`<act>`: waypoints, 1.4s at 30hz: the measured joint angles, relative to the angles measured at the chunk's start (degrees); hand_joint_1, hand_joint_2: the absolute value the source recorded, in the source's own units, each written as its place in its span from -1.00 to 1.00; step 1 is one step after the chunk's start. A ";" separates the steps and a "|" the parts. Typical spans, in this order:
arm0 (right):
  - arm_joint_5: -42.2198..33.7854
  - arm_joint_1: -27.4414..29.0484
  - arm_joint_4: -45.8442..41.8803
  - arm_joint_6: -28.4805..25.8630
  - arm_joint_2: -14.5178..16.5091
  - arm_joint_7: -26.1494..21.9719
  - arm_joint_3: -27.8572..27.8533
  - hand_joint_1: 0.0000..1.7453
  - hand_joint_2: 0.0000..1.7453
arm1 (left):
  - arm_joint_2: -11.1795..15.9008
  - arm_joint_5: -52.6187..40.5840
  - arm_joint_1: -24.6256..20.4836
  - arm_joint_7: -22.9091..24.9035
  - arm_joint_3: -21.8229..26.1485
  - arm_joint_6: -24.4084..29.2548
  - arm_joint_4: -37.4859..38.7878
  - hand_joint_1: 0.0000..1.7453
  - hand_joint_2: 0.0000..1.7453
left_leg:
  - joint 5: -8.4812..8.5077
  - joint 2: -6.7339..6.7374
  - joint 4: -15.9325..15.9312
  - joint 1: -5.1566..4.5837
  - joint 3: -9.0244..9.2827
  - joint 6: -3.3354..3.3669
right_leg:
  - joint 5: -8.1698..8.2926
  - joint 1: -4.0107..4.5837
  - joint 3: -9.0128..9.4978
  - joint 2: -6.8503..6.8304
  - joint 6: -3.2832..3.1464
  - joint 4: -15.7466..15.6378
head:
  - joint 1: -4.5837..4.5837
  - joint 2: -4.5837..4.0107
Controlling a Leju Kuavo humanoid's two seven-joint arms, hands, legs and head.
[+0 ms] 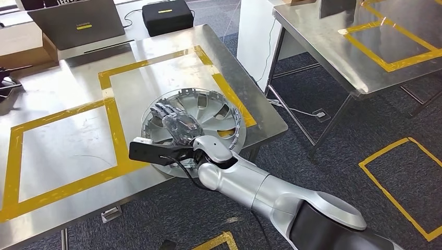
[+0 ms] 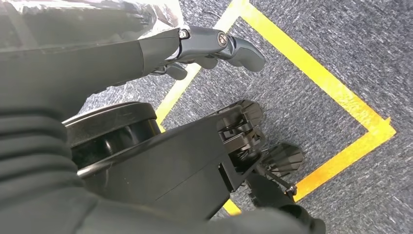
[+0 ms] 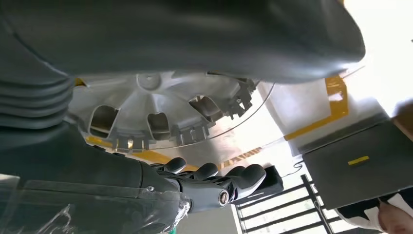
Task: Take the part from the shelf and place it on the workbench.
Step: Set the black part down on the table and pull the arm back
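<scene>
At the far left of the steel surface (image 1: 62, 94), yellow tape (image 1: 112, 125) marks out rectangles, and a grey laptop (image 1: 78, 21) stands at the back edge with a small yellow label on its lid whose writing is too small to read. Beside it, further right, sits a black case (image 1: 167, 15) with a yellow strip on top, also unreadable. Near the front right corner of the surface lies the part, a silver wheel cover (image 1: 219, 112), resting hollow side up across the yellow tape line, its clips and spoke openings facing upward. The right hand (image 1: 174, 122), wrapped in clear plastic film, lies over the left portion of the wheel cover, fingers extended toward its rim; it is open and does not clamp the cover. In the right wrist view the dark fingers (image 3: 214, 178) sit close together, slightly curled, just below the cover's edge. The left hand (image 2: 214, 46) hangs over grey carpet (image 2: 316, 58) with yellow tape, fingers loosely curled around nothing. To the right stands a second steel table (image 1: 354, 52).
</scene>
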 joint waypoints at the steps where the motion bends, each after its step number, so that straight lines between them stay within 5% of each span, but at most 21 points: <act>1: -0.95 0.22 -1.00 -0.32 -0.30 -0.39 -0.45 -1.00 -1.00 | 0.00 0.04 0.00 -0.13 0.00 0.10 0.00 -1.00 -1.00 | 0.00 0.00 0.00 0.00 0.01 0.00 | 0.00 0.00 0.00 0.01 0.00 0.00 | 0.01 0.00; 14: -20.41 12.22 -32.25 -9.48 -12.33 -14.50 -12.32 -1.00 -1.00 | 0.08 2.43 0.86 -6.47 0.79 7.42 0.33 -1.00 -1.00 | -0.09 0.03 0.00 -0.04 0.13 0.08 | -0.02 0.01 0.17 0.01 0.04 -0.16 | 0.01 0.00; 23: -20.16 22.59 -54.95 -14.75 -20.29 -19.45 -18.22 -1.00 -1.00 | 0.26 5.94 1.56 -10.63 3.64 8.15 0.48 -1.00 -1.00 | -0.16 0.08 -0.03 -0.04 0.23 0.10 | -0.06 0.01 0.27 0.06 0.09 -0.22 | 0.01 0.00; 32: -17.47 29.67 -67.99 -17.58 -24.53 -21.53 -20.21 -1.00 -1.00 | 0.45 6.67 1.67 -11.98 5.57 8.65 0.48 -1.00 -1.00 | -0.18 0.08 -0.07 -0.04 0.34 0.13 | -0.09 0.00 0.38 0.05 0.13 -0.23 | 0.02 0.00; 42: -18.43 33.39 -73.05 -18.20 -26.41 -22.97 -21.17 -1.00 -1.00 | 0.57 6.41 1.33 -11.88 6.02 9.19 0.47 -1.00 -1.00 | -0.18 0.08 -0.08 -0.04 0.38 0.13 | -0.09 0.00 0.44 0.04 0.14 -0.23 | 0.02 0.00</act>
